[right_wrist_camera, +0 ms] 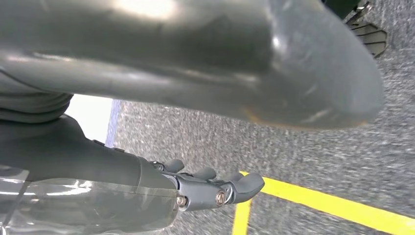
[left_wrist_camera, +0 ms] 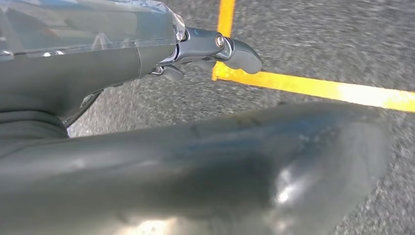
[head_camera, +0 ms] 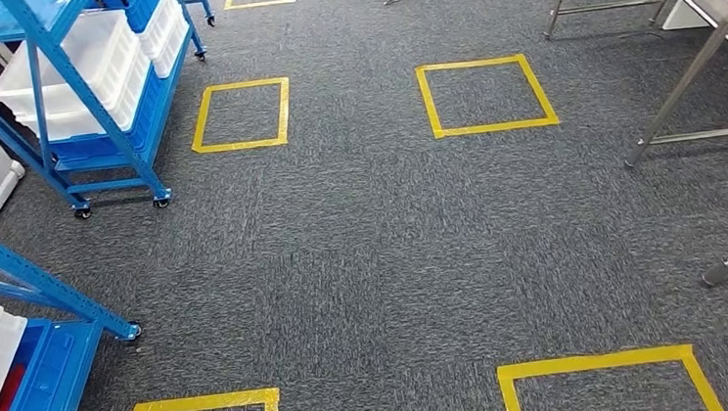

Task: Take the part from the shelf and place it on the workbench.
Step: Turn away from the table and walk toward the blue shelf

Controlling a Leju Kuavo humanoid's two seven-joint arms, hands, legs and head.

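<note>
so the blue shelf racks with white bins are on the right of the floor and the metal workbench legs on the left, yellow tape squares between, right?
Not quite: the sides are swapped. In the head view the blue shelf racks with white bins stand on the left, and the metal workbench legs are on the right. The yellow tape squares do lie on the carpet between them.

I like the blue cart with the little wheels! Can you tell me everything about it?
The blue shelf cart stands at the upper left of the head view on the grey carpet. Its frame looks like painted metal, with upright posts and slanted braces. It rests on small black wheels. White plastic bins and blue crates sit inside on its levels. The cart's top is cut off by the picture's edge.
</note>
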